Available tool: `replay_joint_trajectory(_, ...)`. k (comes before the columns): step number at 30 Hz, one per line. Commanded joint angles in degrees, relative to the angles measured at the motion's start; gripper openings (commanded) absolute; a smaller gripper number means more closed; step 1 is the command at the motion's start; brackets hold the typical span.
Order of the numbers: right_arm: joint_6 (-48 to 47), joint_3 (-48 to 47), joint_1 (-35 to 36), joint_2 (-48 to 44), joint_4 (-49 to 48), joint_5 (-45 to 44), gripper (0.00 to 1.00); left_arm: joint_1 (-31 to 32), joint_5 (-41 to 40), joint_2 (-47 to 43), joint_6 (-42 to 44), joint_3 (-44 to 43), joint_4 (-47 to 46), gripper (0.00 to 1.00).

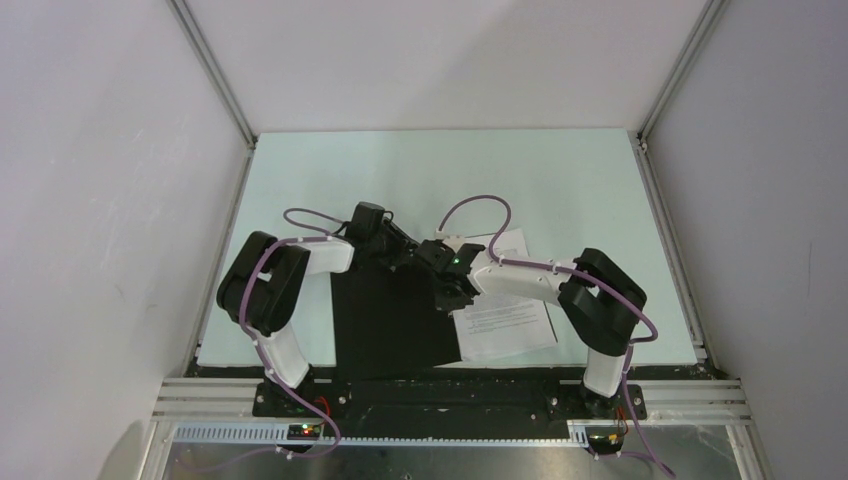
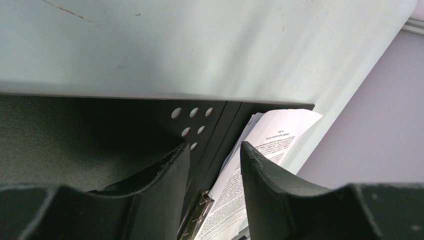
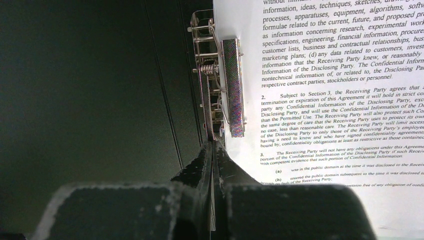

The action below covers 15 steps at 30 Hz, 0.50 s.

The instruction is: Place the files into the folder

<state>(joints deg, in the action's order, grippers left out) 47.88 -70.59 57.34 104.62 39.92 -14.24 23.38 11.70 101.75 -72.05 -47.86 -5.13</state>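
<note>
- The folder [image 1: 390, 325] lies open on the table [image 1: 560, 180] near the arm bases, black inside facing up.
- The files [image 1: 505, 320] lie flat at 3 o'clock of that black cover, their left edge at the spine. The pictures do not show whether a second cover lies under them.
- The left gripper [image 1: 395, 245] is at the folder's 12 o'clock edge. The right gripper [image 1: 450, 285] is at the spine, toward 1 o'clock of the black cover.
- Only the left wrist view shows the left gripper [image 2: 215, 150] partly open and holding nothing. Between its fingers are the spine and the sheets' far corners, which fan slightly apart.
- Only the right wrist view shows the spine clip [image 3: 222, 80] up close, with spring, wire and a flat metal bar. It runs toward 12 o'clock, and the printed page begins just at its 3 o'clock side.
- There the right gripper [image 3: 213, 150] has its fingers pressed together on the near end of the clip's thin lever.
- From above, the clip is hidden under the right arm's wrist.
</note>
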Motion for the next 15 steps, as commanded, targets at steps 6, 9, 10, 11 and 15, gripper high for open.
replay_joint_trajectory(6, -1.7, 2.0, -1.3, -0.6, 10.4, -4.0, 0.00, -0.3, -11.3, 3.1, 2.2, 3.2, 8.9, 0.52)
replay_joint_trajectory(9, -2.0, 0.5, -1.3, -0.7, 11.5, -4.4, 0.00, -0.3, -11.3, 3.3, 2.2, 3.2, 8.9, 0.51)
replay_joint_trajectory(10, -2.1, 0.3, -1.3, -0.7, 11.7, -4.6, 0.00, -0.3, -11.3, 3.3, 2.3, 3.1, 9.0, 0.52)
replay_joint_trajectory(11, -2.1, -0.1, -1.3, -0.6, 11.8, -4.7, 0.00, -0.3, -11.3, 3.4, 2.3, 3.1, 9.0, 0.52)
replay_joint_trajectory(15, -2.2, -0.3, -1.2, 0.0, 12.0, -4.7, 0.00, -0.3, -11.4, 3.3, 2.4, 3.0, 9.2, 0.52)
